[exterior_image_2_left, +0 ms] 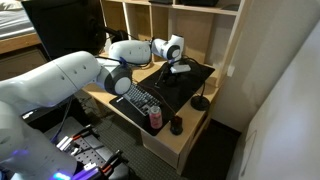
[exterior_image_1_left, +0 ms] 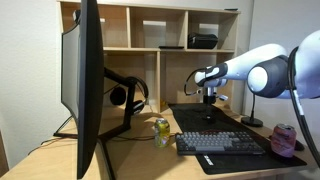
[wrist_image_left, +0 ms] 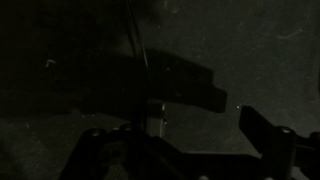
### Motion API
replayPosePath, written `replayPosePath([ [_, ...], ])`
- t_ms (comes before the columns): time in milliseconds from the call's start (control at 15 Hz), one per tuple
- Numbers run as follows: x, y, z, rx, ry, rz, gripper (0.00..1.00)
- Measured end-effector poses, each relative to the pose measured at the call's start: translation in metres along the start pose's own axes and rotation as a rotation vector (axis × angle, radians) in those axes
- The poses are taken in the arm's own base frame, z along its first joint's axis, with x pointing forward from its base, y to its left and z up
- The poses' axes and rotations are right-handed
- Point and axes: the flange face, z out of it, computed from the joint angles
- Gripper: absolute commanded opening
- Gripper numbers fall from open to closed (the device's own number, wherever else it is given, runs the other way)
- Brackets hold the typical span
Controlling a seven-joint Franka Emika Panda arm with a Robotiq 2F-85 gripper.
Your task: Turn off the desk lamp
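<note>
Arm [exterior_image_2_left: 90, 75] reaches across the wooden desk [exterior_image_2_left: 195, 138]. The gripper [exterior_image_2_left: 181, 70] hangs over a black mat [exterior_image_2_left: 188, 88] (jaws too small to read). Desk lamp [exterior_image_2_left: 200, 103]: round base beside the mat's long edge, thin neck rising toward the wall, head not made out. Keyboard [exterior_image_2_left: 140, 100] lies on the mat. Pink can [exterior_image_2_left: 155, 118] and a small dark round object [exterior_image_2_left: 177, 126] stand near the desk edge. Wooden shelves [exterior_image_2_left: 200, 30] behind.

The gripper [exterior_image_1_left: 209, 97] hangs over open black mat [exterior_image_1_left: 190, 116], hemmed by shelves [exterior_image_1_left: 150, 48] and keyboard [exterior_image_1_left: 222, 143].

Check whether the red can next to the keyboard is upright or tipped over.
Upright: in an exterior view the can stands on its base beside the keyboard, top facing up.
</note>
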Motion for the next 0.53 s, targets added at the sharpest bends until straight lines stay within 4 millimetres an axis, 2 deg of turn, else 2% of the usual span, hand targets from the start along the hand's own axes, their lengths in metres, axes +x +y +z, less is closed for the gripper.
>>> replayPosePath([
  [267, -0.001, 0.005, -0.008, -0.04, 0.017, 0.003, 1.0],
  [533, -0.001, 0.01, -0.032, -0.088, 0.038, 0.007, 1.0],
])
